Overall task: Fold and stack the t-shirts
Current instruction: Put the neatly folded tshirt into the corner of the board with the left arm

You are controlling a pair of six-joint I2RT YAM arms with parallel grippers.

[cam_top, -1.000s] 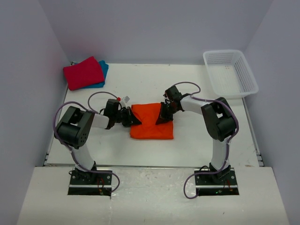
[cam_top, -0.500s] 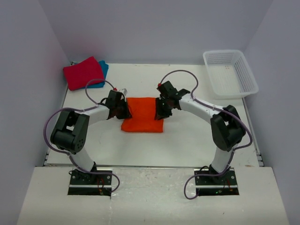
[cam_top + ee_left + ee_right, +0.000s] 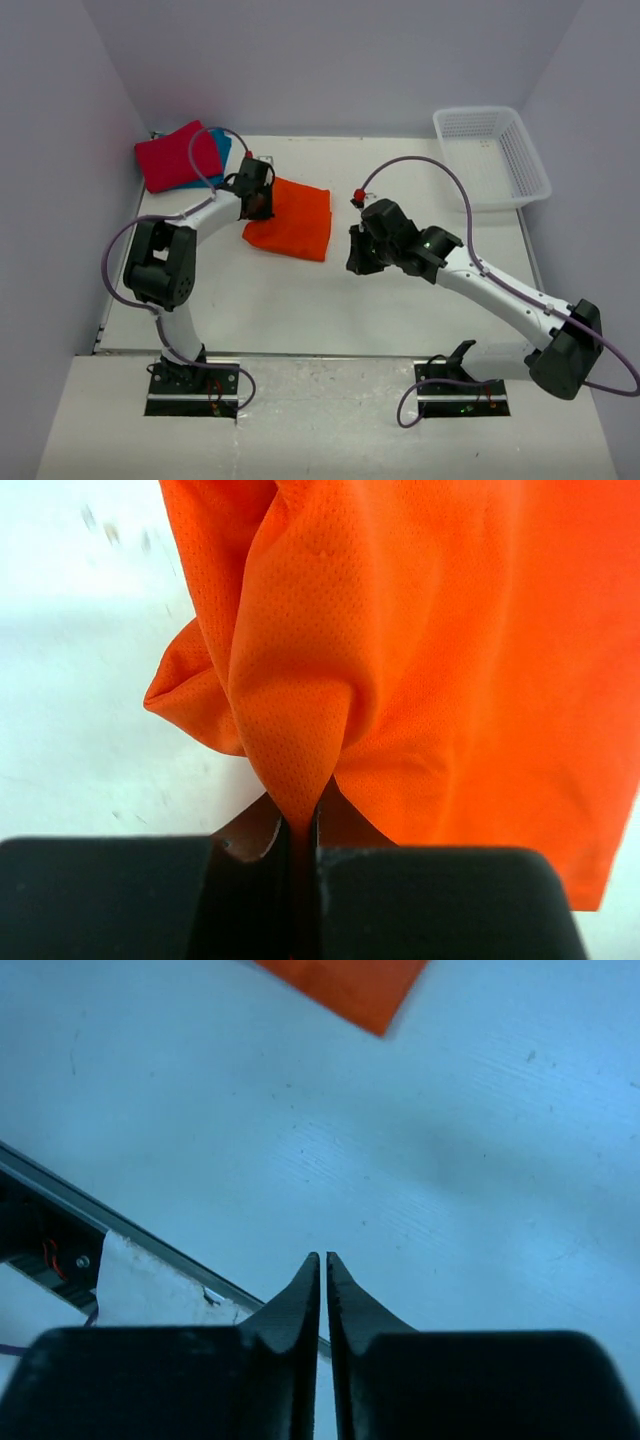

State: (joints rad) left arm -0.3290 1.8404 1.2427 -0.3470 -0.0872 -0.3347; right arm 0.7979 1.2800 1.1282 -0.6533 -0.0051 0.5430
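The folded orange t-shirt (image 3: 292, 218) lies left of centre on the table. My left gripper (image 3: 258, 200) is shut on its left edge; in the left wrist view the orange cloth (image 3: 420, 640) is pinched between the jaws (image 3: 300, 825). The crimson red t-shirt (image 3: 178, 155) lies folded on the teal blue t-shirt (image 3: 219, 150) at the back left corner. My right gripper (image 3: 358, 253) is shut and empty, right of the orange shirt and apart from it. The right wrist view shows its closed tips (image 3: 323, 1260) above bare table, with a corner of the orange shirt (image 3: 350, 988) at the top.
A white lattice basket (image 3: 492, 155) stands at the back right. The table's front edge with a metal rail (image 3: 110, 1215) shows in the right wrist view. Grey walls close in the left, back and right sides.
My left gripper has dragged the orange shirt back and left toward the red and teal pile. My right gripper has let go of the shirt and pulled back to the right.
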